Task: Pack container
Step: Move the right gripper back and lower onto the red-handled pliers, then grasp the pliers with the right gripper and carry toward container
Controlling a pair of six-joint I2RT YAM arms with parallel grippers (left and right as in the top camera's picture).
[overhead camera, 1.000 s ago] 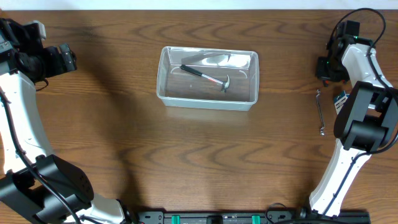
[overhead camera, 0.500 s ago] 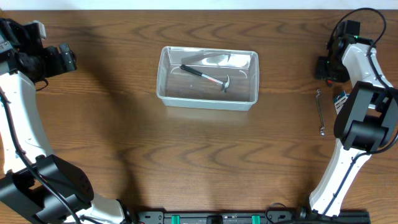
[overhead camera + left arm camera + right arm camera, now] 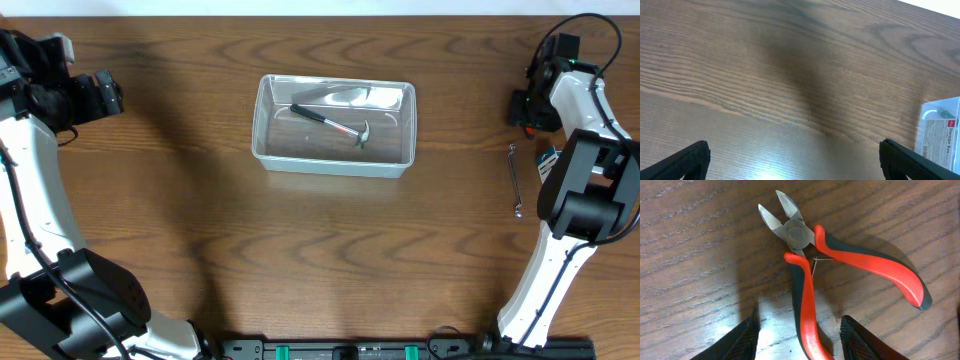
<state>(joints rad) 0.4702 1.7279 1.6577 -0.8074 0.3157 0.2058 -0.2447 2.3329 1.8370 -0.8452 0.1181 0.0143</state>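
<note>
**Right hand at the cutters: hazards and blind spots**

- Right hand: fingers spread, nothing gripped. One handle of the cutters lies between them, the other outside.
- Hazard: closing on a single handle may let the cutters swing or slip.
- Left hand: wide open, empty.
- Container: between the hands, well apart from both, hammer inside.
- Unseen: any gap beneath the right fingertips, so contact with the desk cannot be told.

A robotics lab bench. Two white robot arms flank a wood-grain desk carrying cutters, wrench and hammer.
</note>
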